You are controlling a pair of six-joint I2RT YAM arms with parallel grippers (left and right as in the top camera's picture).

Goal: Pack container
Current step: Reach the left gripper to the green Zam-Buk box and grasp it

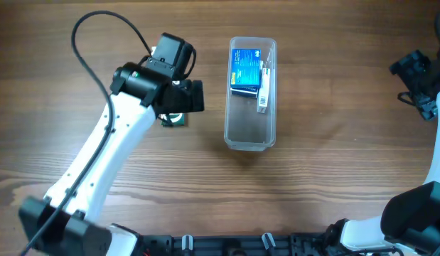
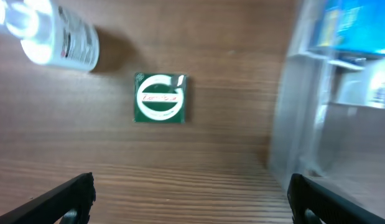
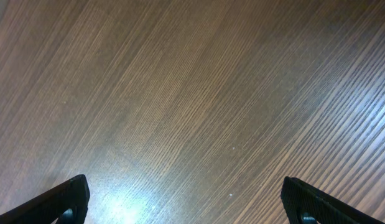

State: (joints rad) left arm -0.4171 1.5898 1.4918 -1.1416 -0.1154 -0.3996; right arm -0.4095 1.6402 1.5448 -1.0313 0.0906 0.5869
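Observation:
The clear plastic container stands upright at the table's middle, holding a blue box and a small white item in its far half. It also shows at the right of the left wrist view. A small green square packet lies flat on the table left of the container, partly hidden under my left arm in the overhead view. My left gripper is open and empty, hovering above the table near the packet. My right gripper is open and empty over bare wood at the far right.
A small clear spray bottle stands upright beyond the packet, at the upper left of the left wrist view. A black cable loops from the left arm over the table's far left. The wooden table stretches around.

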